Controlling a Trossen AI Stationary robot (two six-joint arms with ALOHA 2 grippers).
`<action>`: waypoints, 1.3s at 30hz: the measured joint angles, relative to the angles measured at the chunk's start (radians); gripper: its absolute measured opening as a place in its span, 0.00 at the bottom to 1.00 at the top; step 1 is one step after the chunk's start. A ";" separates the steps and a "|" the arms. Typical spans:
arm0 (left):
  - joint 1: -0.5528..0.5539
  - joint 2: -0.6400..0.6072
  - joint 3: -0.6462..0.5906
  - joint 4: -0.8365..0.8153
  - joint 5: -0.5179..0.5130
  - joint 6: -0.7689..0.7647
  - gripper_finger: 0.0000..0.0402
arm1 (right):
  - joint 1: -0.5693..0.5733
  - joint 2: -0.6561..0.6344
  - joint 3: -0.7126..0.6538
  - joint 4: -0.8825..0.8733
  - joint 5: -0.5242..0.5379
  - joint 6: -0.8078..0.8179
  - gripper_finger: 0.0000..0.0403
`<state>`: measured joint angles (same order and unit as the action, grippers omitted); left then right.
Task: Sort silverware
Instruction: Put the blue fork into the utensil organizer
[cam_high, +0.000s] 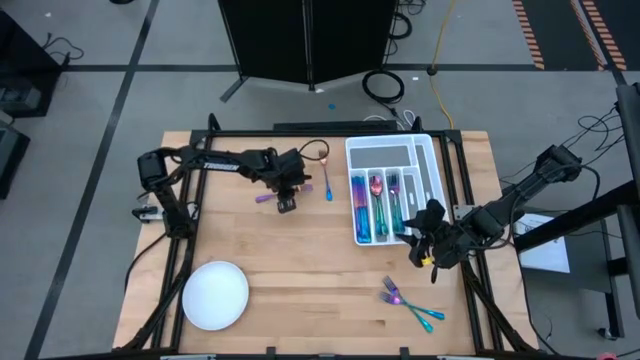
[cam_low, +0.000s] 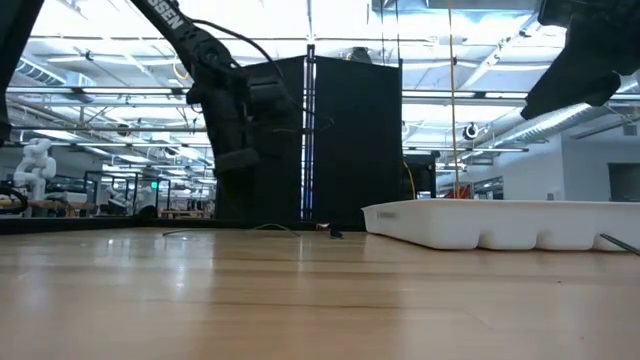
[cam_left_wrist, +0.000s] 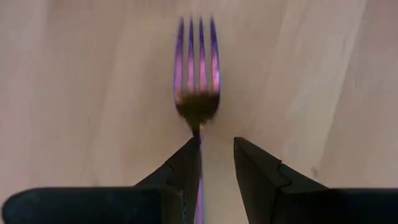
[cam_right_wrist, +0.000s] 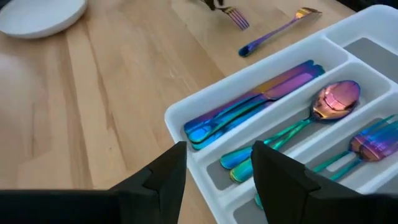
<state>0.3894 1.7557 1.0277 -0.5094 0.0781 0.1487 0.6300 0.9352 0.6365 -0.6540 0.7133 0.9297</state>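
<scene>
A purple fork (cam_left_wrist: 198, 62) lies on the wood, tines away from my left gripper (cam_left_wrist: 217, 142). Its handle (cam_left_wrist: 199, 208) runs back between the slightly open fingers, along one finger (cam_left_wrist: 186, 165). From above, the left gripper (cam_high: 286, 203) sits at the table's far middle, with the fork (cam_high: 265, 198) sticking out to its left. My right gripper (cam_right_wrist: 214, 168) is open and holds nothing. It hovers over the near end of the white tray (cam_right_wrist: 186, 118), by that tray's (cam_high: 432, 150) near right corner. The tray holds knives (cam_right_wrist: 255, 102), spoons (cam_right_wrist: 336, 99) and forks (cam_right_wrist: 373, 140). My left gripper has the fork's handle running between its fingers, right beside one finger. I cannot tell whether that finger touches the handle. The other finger stands apart from it.
A blue-handled piece (cam_high: 328, 185) lies between the left gripper and the tray. Two more pieces (cam_high: 392, 292) (cam_high: 425, 315) lie near the table's near right corner. A round white plate (cam_high: 215, 295) sits at the near left. Bare wood lies in the middle.
</scene>
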 joint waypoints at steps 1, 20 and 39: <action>-0.003 -0.001 -0.003 0.022 -0.013 0.019 0.25 | 0.000 0.000 0.000 0.010 0.000 -0.001 0.41; 0.017 0.020 -0.005 0.013 -0.038 0.095 0.25 | 0.000 0.000 0.000 0.107 -0.035 -0.031 0.41; 0.006 0.064 0.019 0.020 -0.031 0.093 0.03 | 0.000 0.000 0.000 0.112 -0.061 -0.052 0.41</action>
<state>0.3951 1.8202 1.0464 -0.4895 0.0467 0.2420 0.6304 0.9352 0.6365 -0.5423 0.6521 0.8776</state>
